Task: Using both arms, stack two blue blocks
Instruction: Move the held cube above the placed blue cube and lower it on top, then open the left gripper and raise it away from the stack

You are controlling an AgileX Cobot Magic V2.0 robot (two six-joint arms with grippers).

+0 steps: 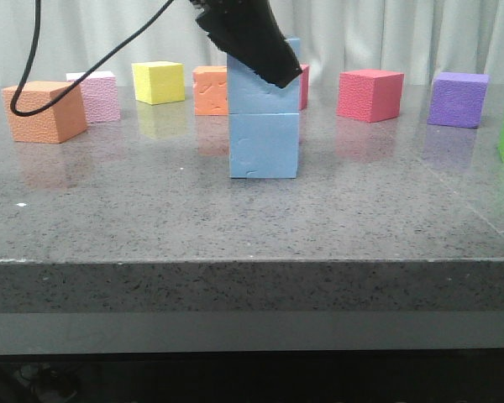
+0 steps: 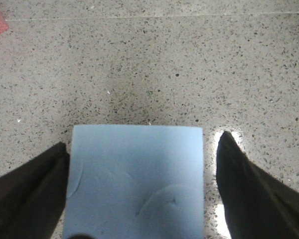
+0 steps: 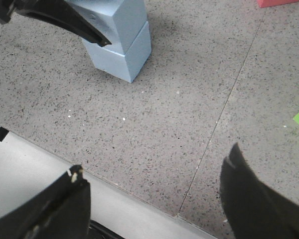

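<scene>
Front view: pebbled foam blue blocks (image 1: 264,117) stacked, both tools (image 2: 142,149) spread

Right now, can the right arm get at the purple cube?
Probably yes. The right gripper is open and holds nothing, hanging over the table's near edge. The purple cube stands alone on the right, away from the blue stack and left gripper.

- My left gripper (image 2: 142,191) hangs low, pointing down, fingers (image 2: 32,191) spread wide, one each side of the top blue block (image 2: 134,181).
- My right gripper (image 3: 154,199) sits apart, jaws parted, holding nothing.
</scene>
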